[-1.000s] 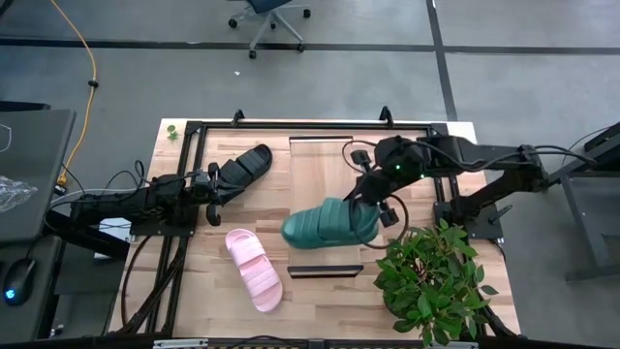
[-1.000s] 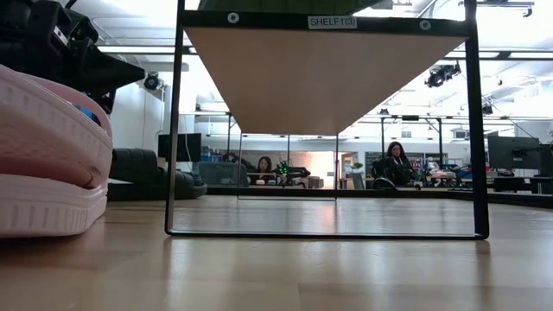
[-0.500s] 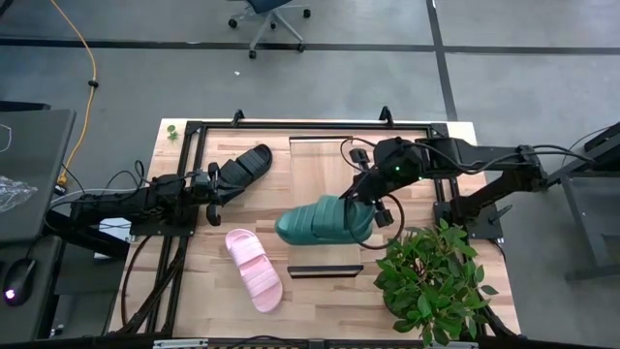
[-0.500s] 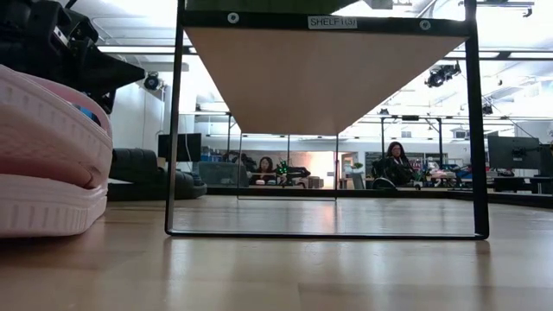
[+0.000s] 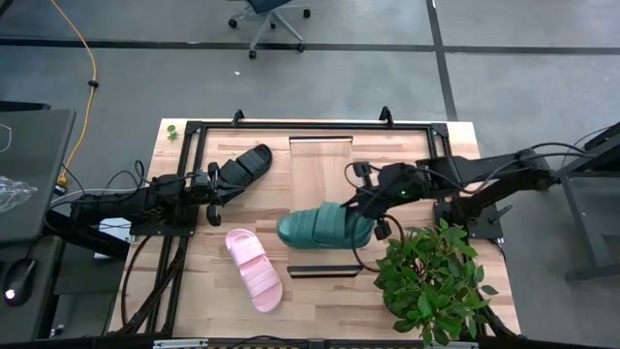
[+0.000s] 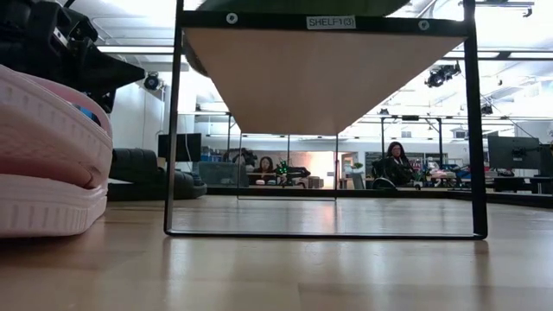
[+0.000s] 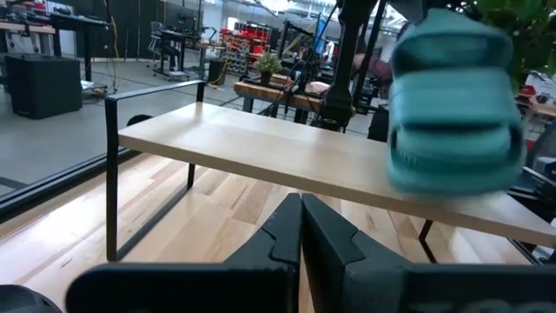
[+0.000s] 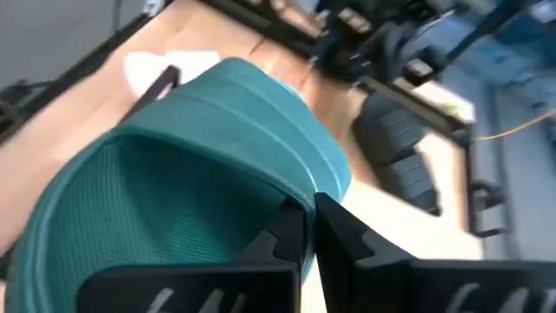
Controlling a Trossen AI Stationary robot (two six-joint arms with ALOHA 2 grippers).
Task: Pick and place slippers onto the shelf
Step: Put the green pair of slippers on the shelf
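The teal slipper sits over the near half of the shelf, toe toward the table's left. My right gripper is shut on its right end. The left wrist view shows this slipper low over the board; whether it touches I cannot tell. The black slipper lies on the table at the far left, the pink slipper at the near left. My left gripper waits shut and level beside the black slipper. My right gripper pinches the teal slipper's rim at its heel end between its two fingers. The fingers come from the table's right, slanting down. The slipper lies about level, strap up, stretching away from the fingers toward the left.
A potted plant stands at the table's near right, close under the right arm. A black frame runs round the table top. The shelf's far half is bare. In the low view the pink slipper fills the left.
My right gripper has come down and slightly toward the table's near edge with the teal slipper, and it has tipped. The slipper is now lower over the shelf. The left arm has kept still.
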